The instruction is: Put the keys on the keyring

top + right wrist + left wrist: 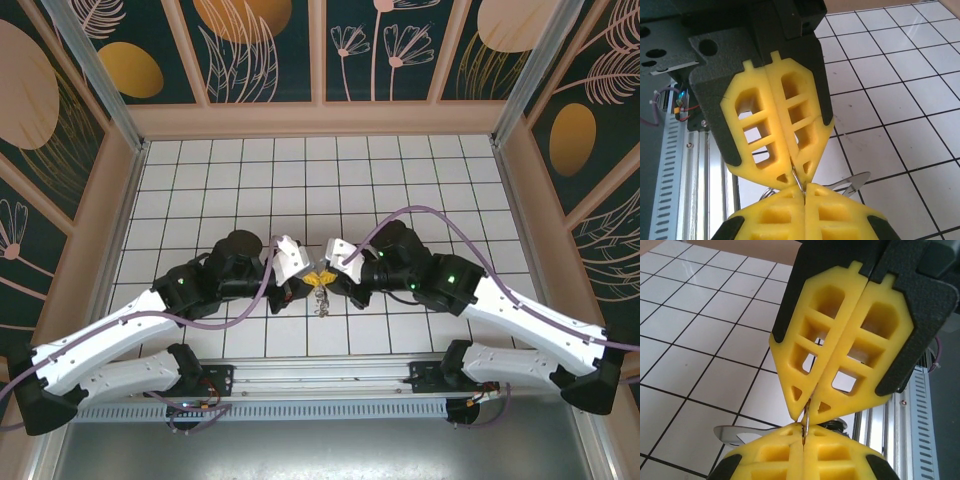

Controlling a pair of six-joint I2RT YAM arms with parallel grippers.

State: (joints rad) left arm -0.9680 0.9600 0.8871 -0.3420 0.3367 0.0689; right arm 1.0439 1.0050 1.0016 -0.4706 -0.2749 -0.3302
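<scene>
The keyring's thin metal wire (808, 417) (797, 180) runs straight up between two pairs of yellow fingertips that meet tip to tip. It sits above the table's (240, 180) white tiles, just ahead of the middle of the near rail (320, 385). The rest of the keyring is partly hidden behind the fingers.

The keys (321, 298) show from above as a small dark cluster just below the meeting tips, on the rail side. The left wrist view shows one flat silver key (732, 434) jutting sideways from behind the lower fingers. The right wrist view shows one (855, 182) too. Whether the keys hang or rest on the tiles cannot be told.

Nothing lies on the tiles near them. The two gripper bodies crowd the spot from either side, and purple cables (420, 212) arch over the arms.

The left gripper (312, 273) (804, 432) (794, 172) is clenched, its fingers pressed flat together with the wire pinched in the seam. The right gripper (331, 273) (809, 407) (804, 190) is clenched the same way on the wire's other end. The two sets of tips are almost touching.
</scene>
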